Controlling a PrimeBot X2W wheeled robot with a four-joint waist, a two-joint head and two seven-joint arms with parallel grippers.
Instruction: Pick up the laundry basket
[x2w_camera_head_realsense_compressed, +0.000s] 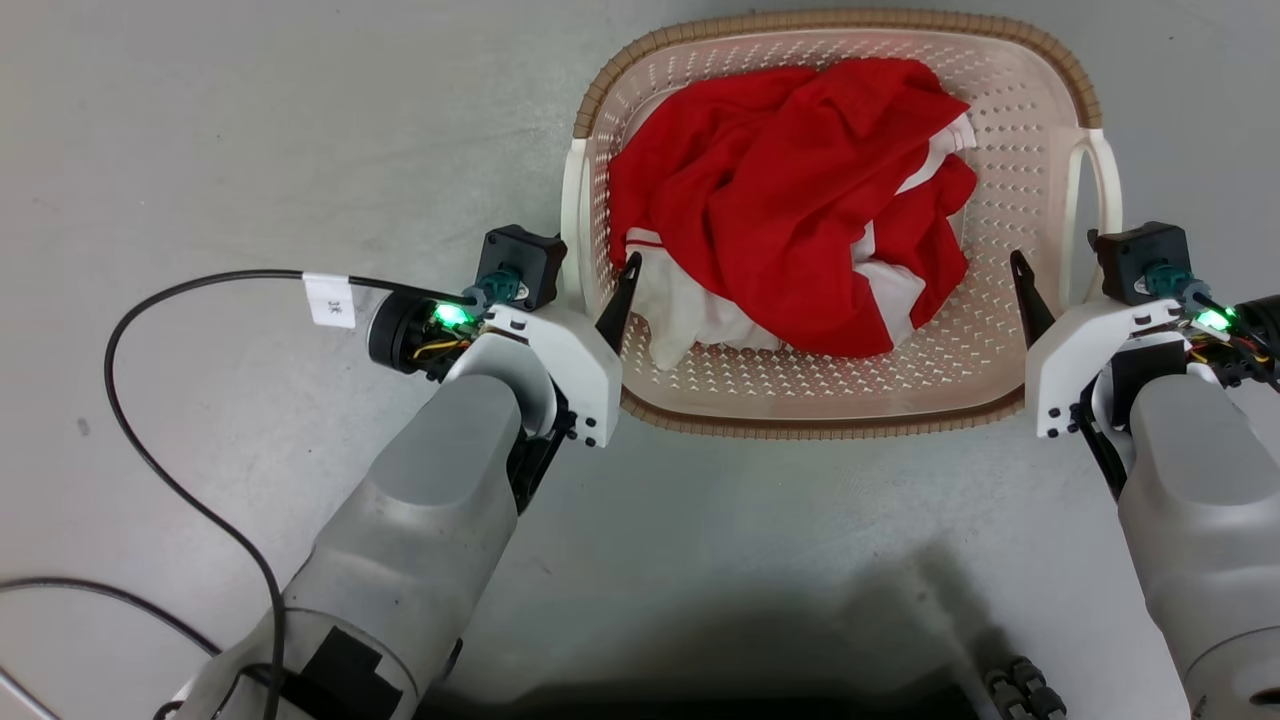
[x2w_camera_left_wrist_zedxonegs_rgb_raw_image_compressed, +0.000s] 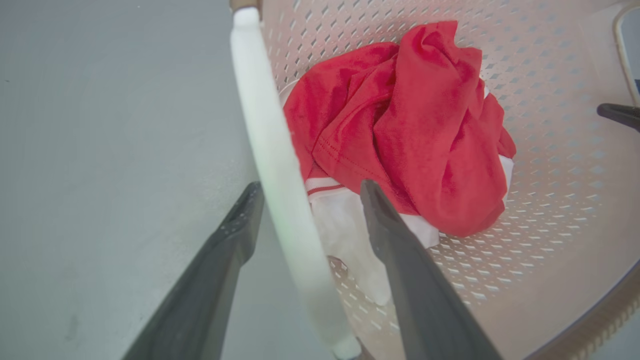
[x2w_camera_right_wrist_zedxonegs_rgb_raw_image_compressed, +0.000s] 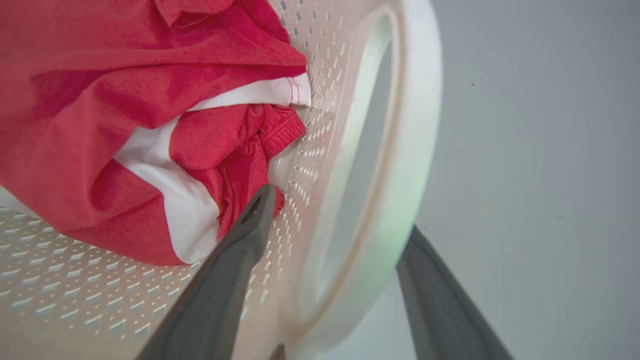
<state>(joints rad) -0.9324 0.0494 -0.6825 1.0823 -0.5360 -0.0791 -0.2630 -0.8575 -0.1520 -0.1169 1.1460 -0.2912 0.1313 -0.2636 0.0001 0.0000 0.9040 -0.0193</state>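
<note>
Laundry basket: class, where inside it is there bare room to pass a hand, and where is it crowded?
Inside the laundry basket, bare perforated floor runs between the red and white clothes and the near rim, and between them and the right handle wall. The middle is crowded with clothes; the left gripper and right gripper straddle the handles.

Crumpled red fabric garment (x2w_camera_head_realsense_compressed: 790, 200) heaped over a white cloth piece (x2w_camera_head_realsense_compressed: 700, 315), white showing at its lower-left edge. Smooth grey floor (x2w_camera_head_realsense_compressed: 250, 130) all round. Thin black cable (x2w_camera_head_realsense_compressed: 250, 273) loops across the floor at left, white paper tag (x2w_camera_head_realsense_compressed: 329, 300) on it.
</note>
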